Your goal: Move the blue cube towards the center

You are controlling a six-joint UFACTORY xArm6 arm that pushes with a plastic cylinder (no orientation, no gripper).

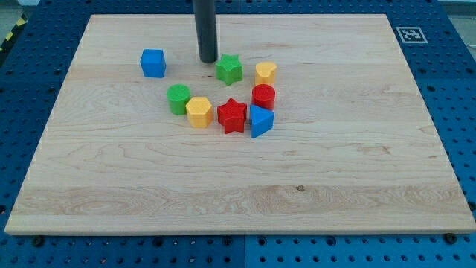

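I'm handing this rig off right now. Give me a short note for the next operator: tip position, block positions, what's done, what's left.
My tip: on the board, between the blue cube and the green star, touching neither.
Blue cube: alone at the view's upper left, apart from the cluster near the middle.
Done: no visible progress; the cube sits off-centre.
Left: probably bring the tip round to the cube's left side, then push it right and down towards the centre.

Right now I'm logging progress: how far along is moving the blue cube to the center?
Nothing looks done: the blue cube sits in the board's upper left. My tip rests apart, to its right, beside the green star. The whole push remains.
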